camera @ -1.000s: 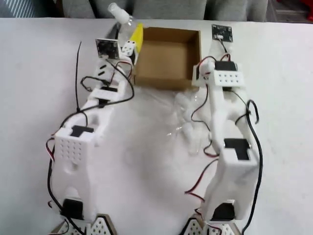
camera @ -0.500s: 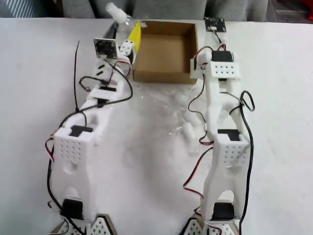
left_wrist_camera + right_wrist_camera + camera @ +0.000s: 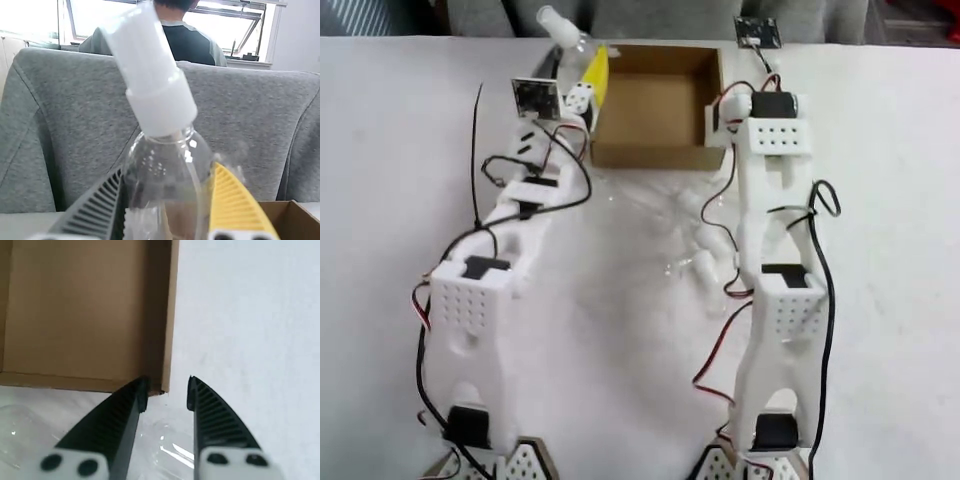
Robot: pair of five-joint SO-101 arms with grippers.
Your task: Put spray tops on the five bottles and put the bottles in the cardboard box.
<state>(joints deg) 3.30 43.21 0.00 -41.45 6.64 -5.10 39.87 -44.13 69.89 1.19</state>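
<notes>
My left gripper (image 3: 165,205) is shut on a clear bottle (image 3: 165,170) that wears a white spray top (image 3: 150,75). In the high view this bottle (image 3: 568,35) is held tilted in the air just off the back left corner of the cardboard box (image 3: 655,157). The box holds nothing. My right gripper (image 3: 166,387) is open, its black fingers (image 3: 125,415) straddling the near right corner of the box wall (image 3: 167,315). Clear bottles (image 3: 695,215) lie on the table between the arms, just in front of the box.
Loose red and black cables hang along both arms (image 3: 775,135). A grey sofa back (image 3: 60,125) rises behind the table's far edge. Bare white tabletop lies to the far left and far right of the arms.
The right arm has stretched toward the table's back, and the box has slid back and slightly left. The left arm and its bottle have stayed put.
</notes>
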